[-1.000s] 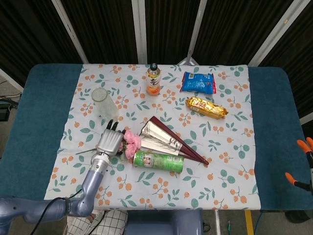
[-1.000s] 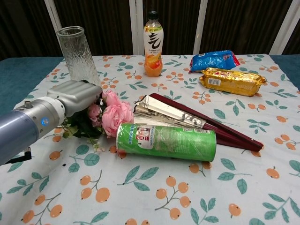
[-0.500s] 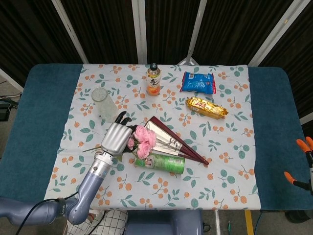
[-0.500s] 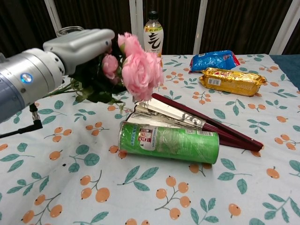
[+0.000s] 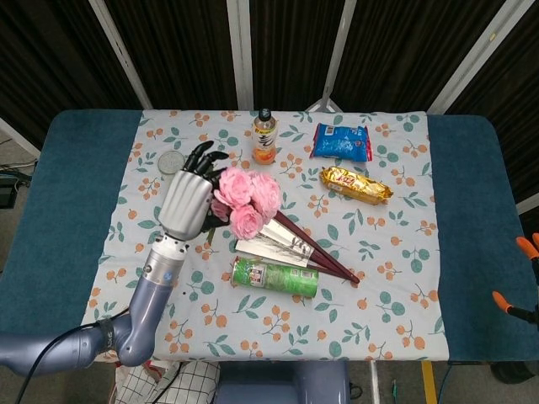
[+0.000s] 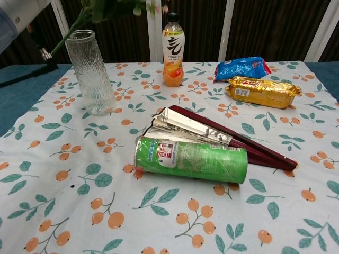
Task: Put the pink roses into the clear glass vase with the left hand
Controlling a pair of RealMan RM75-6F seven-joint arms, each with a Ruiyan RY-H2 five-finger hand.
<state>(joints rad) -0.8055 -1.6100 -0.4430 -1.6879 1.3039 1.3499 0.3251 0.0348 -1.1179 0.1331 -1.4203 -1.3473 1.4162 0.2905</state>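
Note:
My left hand (image 5: 187,199) grips the bunch of pink roses (image 5: 248,197) and holds it high above the table, the blooms pointing right. In the chest view only the green stems and leaves (image 6: 100,9) show at the top edge, with the arm's end (image 6: 13,16) in the top left corner. The clear glass vase (image 6: 91,71) stands upright at the back left of the cloth; in the head view its rim (image 5: 171,161) shows just left of my hand. The right hand is out of the chest view, but its orange fingertips show at the right edge of the head view.
A green chip can (image 6: 189,159) lies on its side in the middle, against a partly open dark red fan (image 6: 222,137). An orange drink bottle (image 6: 172,50) stands at the back. A blue snack bag (image 6: 242,67) and a gold snack packet (image 6: 262,91) lie at the back right.
My left hand has lifted the roses off the cloth and carried them up and back toward the vase. In the chest view the blooms have risen out of the frame.

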